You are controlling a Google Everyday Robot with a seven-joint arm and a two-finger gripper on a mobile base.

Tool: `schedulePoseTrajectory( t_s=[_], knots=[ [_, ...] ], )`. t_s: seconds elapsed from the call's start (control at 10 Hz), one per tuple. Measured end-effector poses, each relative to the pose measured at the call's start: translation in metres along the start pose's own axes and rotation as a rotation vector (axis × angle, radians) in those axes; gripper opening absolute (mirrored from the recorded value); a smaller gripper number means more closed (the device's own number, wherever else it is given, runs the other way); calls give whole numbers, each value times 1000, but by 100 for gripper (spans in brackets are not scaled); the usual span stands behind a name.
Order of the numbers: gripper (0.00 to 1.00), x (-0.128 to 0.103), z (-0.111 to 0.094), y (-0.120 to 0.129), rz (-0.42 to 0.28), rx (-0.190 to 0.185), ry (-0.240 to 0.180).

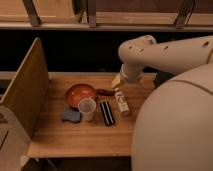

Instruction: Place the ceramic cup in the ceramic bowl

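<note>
Ceramic cup [87,108] upright on the wooden table [75,137] at lower centre, just in front of the ceramic bowl [80,94], gripper [109,91] raised well above the table to the bowl's right, jaws spread wide and empty, white arm [150,50] bent down from the upper right.

Smooth, glossy cream-white shells all over. Broad rounded body cover [175,130] at lower right, bulging like a dome, with a faint seam curving across its upper part. Thick tubular arm [167,52] in the same off-white, swelling into a rounded elbow cap. Carries several small dark recessed holes, like screw sockets, dotted along the elbow and the upper casing. Narrows to a short cylindrical wrist with a greyish shaded ring. Ends in a pale yellowish gripper [117,80], held well above the far part of the bench [75,140].
</note>
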Motion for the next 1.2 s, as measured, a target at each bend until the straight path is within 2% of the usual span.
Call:
schedulePoseTrajectory(
  t_s=[1.0,1.2],
  knots=[
    [80,0,0,1,-1,-1,0],
    [80,1,-1,12,-37,-15,-4]
  ],
)
